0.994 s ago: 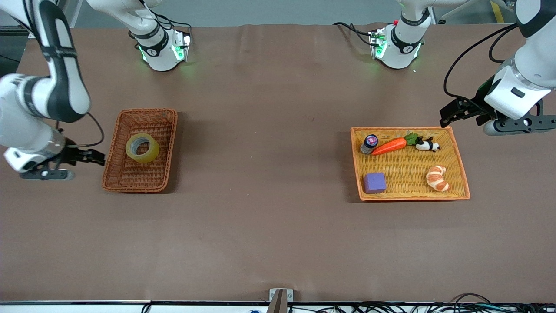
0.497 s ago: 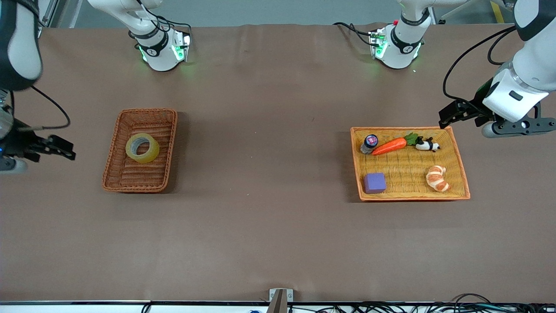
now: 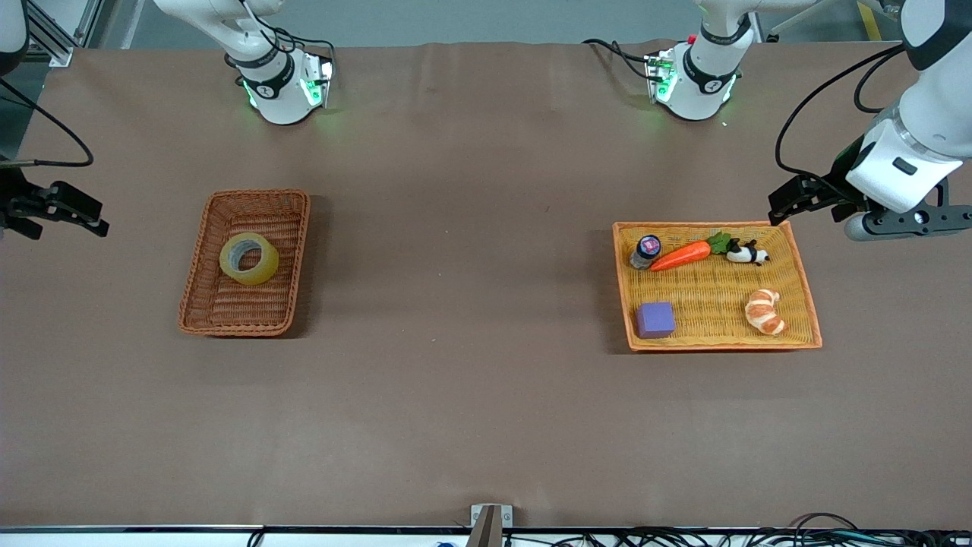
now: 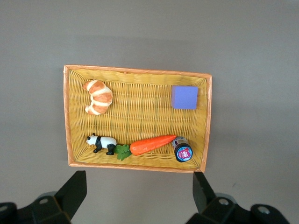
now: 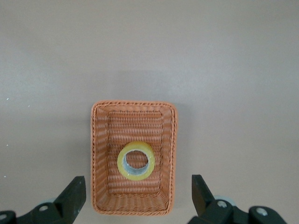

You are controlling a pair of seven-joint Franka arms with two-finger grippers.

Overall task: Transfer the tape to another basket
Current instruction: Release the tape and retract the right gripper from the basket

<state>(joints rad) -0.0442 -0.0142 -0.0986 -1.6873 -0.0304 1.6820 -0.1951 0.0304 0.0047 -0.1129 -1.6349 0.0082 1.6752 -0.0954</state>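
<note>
The tape (image 3: 248,258), a translucent yellowish roll with a grey core, lies flat in the reddish-brown deep wicker basket (image 3: 262,194) toward the right arm's end of the table. The right wrist view shows both from high above, the tape (image 5: 136,160) in the basket (image 5: 100,158). My right gripper (image 3: 91,214) is open and empty, up over the table's edge at that end, apart from the basket; its jaws (image 5: 138,186) stand wide. My left gripper (image 3: 782,203) is open and empty, beside a corner of the shallow orange-yellow tray basket (image 3: 702,225); its jaws (image 4: 138,186) stand wide.
The tray basket (image 4: 135,72) holds a carrot (image 3: 681,255), a toy panda (image 3: 748,254), a croissant (image 3: 764,311), a purple cube (image 3: 655,319) and a small bottle (image 3: 646,251). Brown table runs between the two baskets. The arm bases stand along the table's edge farthest from the front camera.
My right arm has drawn up and away from the brown basket toward the table's end, its gripper empty. The left arm has hardly moved. The tape has stayed in place.
</note>
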